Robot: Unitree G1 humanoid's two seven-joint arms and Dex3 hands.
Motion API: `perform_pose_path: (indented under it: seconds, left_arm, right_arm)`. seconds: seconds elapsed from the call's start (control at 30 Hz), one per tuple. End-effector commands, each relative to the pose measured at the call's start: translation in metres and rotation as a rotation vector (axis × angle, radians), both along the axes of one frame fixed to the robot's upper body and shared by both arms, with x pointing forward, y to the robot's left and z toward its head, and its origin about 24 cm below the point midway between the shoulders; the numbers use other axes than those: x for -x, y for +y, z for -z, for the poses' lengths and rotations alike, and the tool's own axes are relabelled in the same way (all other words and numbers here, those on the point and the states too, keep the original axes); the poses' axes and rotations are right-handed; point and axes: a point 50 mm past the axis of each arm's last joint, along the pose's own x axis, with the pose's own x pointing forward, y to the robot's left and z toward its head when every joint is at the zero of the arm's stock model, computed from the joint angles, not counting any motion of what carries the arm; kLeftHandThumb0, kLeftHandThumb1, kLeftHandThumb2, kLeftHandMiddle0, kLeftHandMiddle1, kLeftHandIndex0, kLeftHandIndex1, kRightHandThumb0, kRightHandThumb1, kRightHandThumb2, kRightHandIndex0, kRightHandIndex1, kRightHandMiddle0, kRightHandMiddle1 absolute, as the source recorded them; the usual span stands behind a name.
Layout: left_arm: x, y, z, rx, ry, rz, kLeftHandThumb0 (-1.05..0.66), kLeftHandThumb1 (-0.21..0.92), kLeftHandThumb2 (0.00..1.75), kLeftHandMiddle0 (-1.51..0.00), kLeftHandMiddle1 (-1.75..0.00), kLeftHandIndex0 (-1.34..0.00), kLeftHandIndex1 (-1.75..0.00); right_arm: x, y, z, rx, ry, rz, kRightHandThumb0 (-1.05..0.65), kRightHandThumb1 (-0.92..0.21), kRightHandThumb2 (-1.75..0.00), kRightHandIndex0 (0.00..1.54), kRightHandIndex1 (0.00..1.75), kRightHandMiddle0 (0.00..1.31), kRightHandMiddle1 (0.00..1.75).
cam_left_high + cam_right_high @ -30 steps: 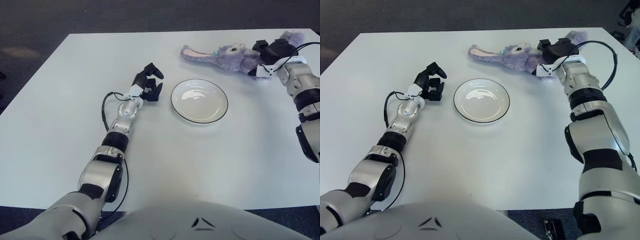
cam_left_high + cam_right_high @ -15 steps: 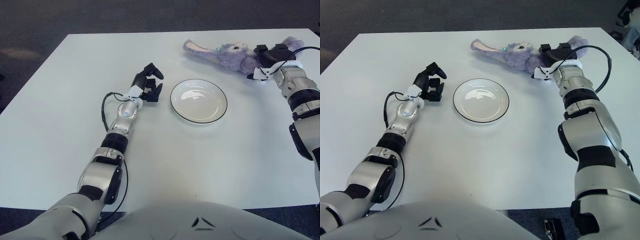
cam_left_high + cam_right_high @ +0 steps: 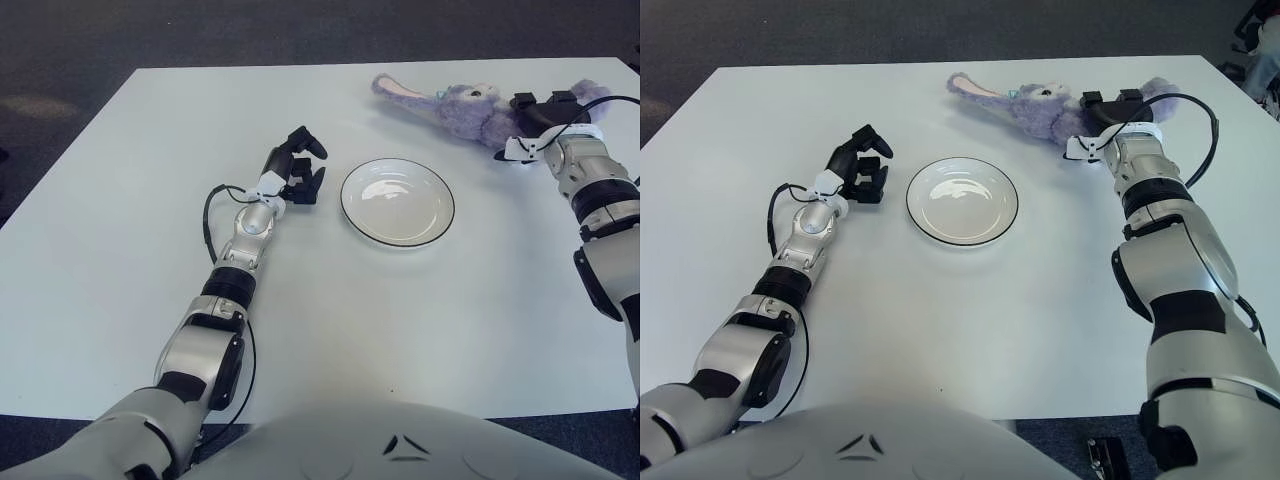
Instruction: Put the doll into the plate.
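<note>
The work surface is a white table [image 3: 120,250] over dark flooring. The right hand [image 3: 1113,108] is at the far right of the table, its fingers clamped on the rear body of the doll [image 3: 1040,103]; the doll, a purple plush rabbit, extends leftward from that hand, ears pointing left, and appears raised or tilted at the grip, though contact with the table cannot be confirmed. The plate [image 3: 397,201] sits near centre, nearer and left of the doll, well apart from it and holding nothing. The left hand [image 3: 298,172] shows just left of the plate, fingers curled, grasping nothing. Status: grasp judged achieved; transfer and release into the plate remain.
</note>
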Motion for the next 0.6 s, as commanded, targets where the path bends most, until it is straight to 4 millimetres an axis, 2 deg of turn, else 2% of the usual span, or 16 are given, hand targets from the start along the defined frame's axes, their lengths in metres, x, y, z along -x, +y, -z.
perform_pose_path:
  seconds: [0.0,0.13,0.17,0.2,0.23,0.33,0.4,0.43,0.47,0.5,0.53,0.57]
  left_arm:
    - [0.022,0.006,0.043,-0.027,0.148,-0.024,-0.44,0.44,1.16,-1.13,-1.75,-0.51,-1.75]
    - [0.023,0.006,0.043,-0.029,0.149,-0.026,-0.44,0.44,1.16,-1.12,-1.75,-0.51,-1.75]
    - [0.023,0.005,0.043,-0.029,0.148,-0.027,-0.44,0.44,1.16,-1.12,-1.75,-0.51,-1.75]
    - [0.023,0.005,0.043,-0.028,0.148,-0.027,-0.44,0.44,1.16,-1.12,-1.75,-0.51,-1.75]
    - [0.023,0.005,0.042,-0.027,0.146,-0.026,-0.44,0.44,1.16,-1.11,-1.75,-0.51,-1.75]
    - [0.023,0.005,0.042,-0.027,0.143,-0.026,-0.44,0.44,1.16,-1.11,-1.75,-0.51,-1.75]
    - [0.023,0.004,0.042,-0.029,0.139,-0.025,-0.44,0.44,1.16,-1.11,-1.75,-0.51,-1.75]
    - [0.023,0.004,0.042,-0.032,0.136,-0.026,-0.44,0.44,1.16,-1.11,-1.75,-0.51,-1.75]
    - [0.023,0.004,0.042,-0.033,0.134,-0.026,-0.44,0.44,1.16,-1.11,-1.75,-0.51,-1.75]
    - [0.023,0.004,0.042,-0.037,0.131,-0.027,-0.44,0.44,1.16,-1.11,-1.75,-0.51,-1.75]
    - [0.023,0.004,0.041,-0.039,0.129,-0.028,-0.44,0.44,1.16,-1.11,-1.75,-0.51,-1.75]
    - [0.023,0.004,0.041,-0.04,0.128,-0.029,-0.44,0.44,1.16,-1.11,-1.75,-0.51,-1.75]
  right_arm:
    - [0.017,-0.005,0.045,-0.015,0.166,0.034,-1.02,-0.92,-0.36,0.11,1.29,0.0,0.7]
    - [0.021,-0.008,0.053,-0.017,0.166,0.055,-0.95,-0.91,-0.31,0.11,1.37,0.0,0.81]
    - [0.022,-0.008,0.055,-0.016,0.162,0.061,-0.84,-0.86,-0.35,0.11,1.4,0.0,1.01]
    - [0.023,-0.009,0.056,-0.015,0.158,0.065,-0.75,-0.77,-0.49,0.1,1.48,0.0,1.22]
    - [0.023,-0.009,0.057,-0.011,0.151,0.067,-0.69,-0.69,-0.6,0.09,1.54,0.0,1.37]
    - [0.023,-0.009,0.056,-0.007,0.136,0.067,-0.51,-0.53,-0.85,0.1,1.68,0.04,1.62]
    - [0.024,-0.009,0.057,-0.012,0.111,0.059,-0.45,-0.58,-0.87,0.13,1.71,0.2,1.68]
    - [0.025,-0.008,0.058,-0.026,0.08,0.05,-0.36,-0.55,-0.91,0.23,1.64,0.25,1.7]
    - [0.026,-0.008,0.059,-0.035,0.057,0.044,-0.23,-0.46,-1.02,0.41,1.54,0.36,1.71]
    - [0.026,-0.007,0.059,-0.064,0.015,0.043,-0.15,-0.39,-1.1,0.52,1.47,0.43,1.73]
    - [0.027,-0.007,0.059,-0.084,-0.012,0.044,-0.09,-0.32,-1.19,0.62,1.43,0.49,1.73]
    - [0.027,-0.007,0.059,-0.106,-0.037,0.05,-0.08,-0.29,-1.22,0.66,1.41,0.51,1.74]
